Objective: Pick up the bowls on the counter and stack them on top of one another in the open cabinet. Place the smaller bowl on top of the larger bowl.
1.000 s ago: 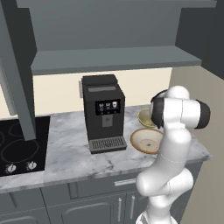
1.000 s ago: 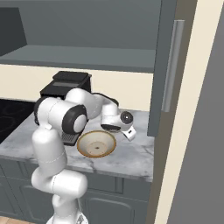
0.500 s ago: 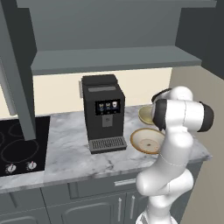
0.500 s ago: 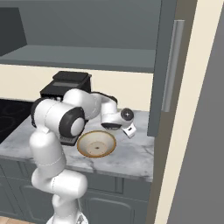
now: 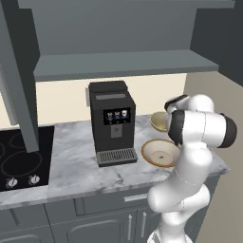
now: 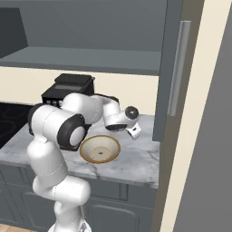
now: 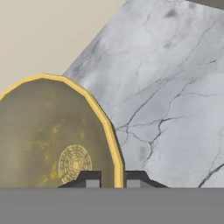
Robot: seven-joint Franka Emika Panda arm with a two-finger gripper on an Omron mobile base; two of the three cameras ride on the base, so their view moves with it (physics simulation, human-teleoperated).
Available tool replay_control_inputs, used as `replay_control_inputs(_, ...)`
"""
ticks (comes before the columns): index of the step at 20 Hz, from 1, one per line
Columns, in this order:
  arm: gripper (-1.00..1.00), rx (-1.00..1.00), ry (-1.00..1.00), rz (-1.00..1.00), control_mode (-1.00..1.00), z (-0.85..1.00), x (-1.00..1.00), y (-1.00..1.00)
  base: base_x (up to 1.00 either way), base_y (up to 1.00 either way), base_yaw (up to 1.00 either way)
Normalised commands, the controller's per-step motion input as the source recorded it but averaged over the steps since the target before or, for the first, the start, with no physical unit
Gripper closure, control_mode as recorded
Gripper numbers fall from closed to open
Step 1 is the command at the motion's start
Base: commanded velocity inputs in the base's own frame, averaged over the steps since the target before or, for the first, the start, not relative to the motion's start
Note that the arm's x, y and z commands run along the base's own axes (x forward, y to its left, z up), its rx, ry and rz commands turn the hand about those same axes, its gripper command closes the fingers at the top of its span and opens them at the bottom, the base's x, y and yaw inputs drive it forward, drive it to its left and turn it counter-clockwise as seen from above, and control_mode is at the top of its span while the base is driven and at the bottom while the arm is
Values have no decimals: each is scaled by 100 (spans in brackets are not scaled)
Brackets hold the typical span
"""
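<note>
From the left, a black coffee machine (image 5: 112,122) stands on the marble counter (image 5: 71,166), then the larger bowl (image 5: 160,153) near the front edge, and behind it by the wall the smaller bowl (image 7: 52,135), its thin rim pinched by the closed end effector (image 7: 113,178). With only the rim held, the bowl could tilt or slip out on lifting. The arm hides most of that bowl from the base cameras, and whether it rests on the counter is unclear.
</note>
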Motion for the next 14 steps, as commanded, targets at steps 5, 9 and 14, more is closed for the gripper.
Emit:
replay_control_inputs(5, 100, 0, 1, 0, -100, 18, -17, 0, 0, 0, 0)
replay_control_inputs(9, 100, 0, 0, 0, -100, 6, -37, 0, 0, 0, 0)
replay_control_inputs(14, 100, 0, 0, 0, -100, 10, -39, 0, 0, 0, 0)
